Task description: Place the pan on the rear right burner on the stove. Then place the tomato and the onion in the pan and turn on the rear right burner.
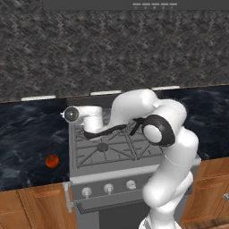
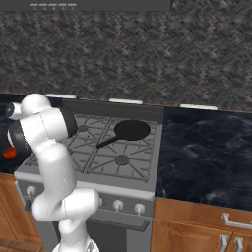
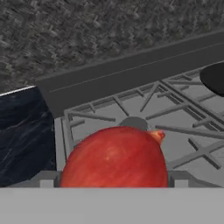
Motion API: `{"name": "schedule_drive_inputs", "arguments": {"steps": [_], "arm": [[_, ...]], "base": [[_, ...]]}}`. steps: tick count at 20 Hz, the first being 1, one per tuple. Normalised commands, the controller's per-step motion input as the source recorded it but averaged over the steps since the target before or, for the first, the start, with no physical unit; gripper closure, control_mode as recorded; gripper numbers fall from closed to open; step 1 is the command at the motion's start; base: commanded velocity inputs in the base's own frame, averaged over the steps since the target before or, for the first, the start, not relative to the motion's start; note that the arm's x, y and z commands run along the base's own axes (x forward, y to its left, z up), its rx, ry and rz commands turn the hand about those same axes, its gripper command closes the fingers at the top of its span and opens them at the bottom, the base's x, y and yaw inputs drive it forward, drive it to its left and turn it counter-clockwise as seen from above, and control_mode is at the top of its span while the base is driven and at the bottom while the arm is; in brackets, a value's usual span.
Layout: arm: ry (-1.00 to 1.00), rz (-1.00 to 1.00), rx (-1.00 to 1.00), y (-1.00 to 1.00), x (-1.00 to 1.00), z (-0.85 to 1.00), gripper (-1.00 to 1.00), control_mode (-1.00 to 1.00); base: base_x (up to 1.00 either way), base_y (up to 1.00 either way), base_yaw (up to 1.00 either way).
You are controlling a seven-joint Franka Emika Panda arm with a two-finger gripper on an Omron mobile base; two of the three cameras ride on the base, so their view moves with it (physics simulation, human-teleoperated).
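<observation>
The pan (image 2: 131, 130) already sits on the rear right burner of the stove (image 2: 142, 170), handle running toward the front left, so step 1 looks done. In the hand view its black edge (image 3: 215, 78) shows at the right, behind the grates.

The end effector (image 3: 114, 175) is over the left side of the stove, above the rear left grate, w/ a pinkish-red ball pressed right up to the hand camera, between the finger tips. That's the onion (image 3: 114, 158) by its plain, paler skin and no green stem spot. The jaws stand wide, and since the ball fills the gap between them and hangs above the grate, I judge it gripped, not just near. Contact at the pads themselves is hidden by the ball.

The tomato (image 1: 52, 161) lies on the dark desk (image 1: 27, 134) left of the stove, near its front left corner, well apart from the pan. From the right base cam most of it (image 2: 9, 153) peeks out just below the arm.

Left to do, approx.: carry the onion across to the pan & drop it in, fetch the tomato from the desk & do likewise, then turn the knob for the rear right burner. Knobs (image 1: 108, 188) sit in a row on the stove front; which one serves that burner I can't tell. No flame seen.
</observation>
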Motion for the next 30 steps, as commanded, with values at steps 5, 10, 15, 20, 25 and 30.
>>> {"name": "schedule_drive_inputs", "arguments": {"steps": [5,10,15,20,25,30], "arm": [[-0.23,-0.15,0.19,-0.62,-0.35,0.91,1.00,-1.00],[-0.11,-0.14,0.19,-0.44,-0.26,0.87,1.00,-1.00],[-0.01,-0.10,0.16,-0.26,-0.05,0.70,1.00,-1.00],[0.02,-0.06,0.12,-0.22,-0.04,0.54,1.00,-1.00],[0.11,-0.10,0.06,-0.41,-0.17,0.18,1.00,-1.00],[0.14,-0.05,0.05,-0.65,-0.22,0.00,1.00,-1.00]], "base": [[0.00,0.00,0.00],[0.00,0.00,0.00],[0.00,0.00,0.00],[0.00,0.00,0.00],[0.00,0.00,0.00],[0.00,0.00,0.00]]}}
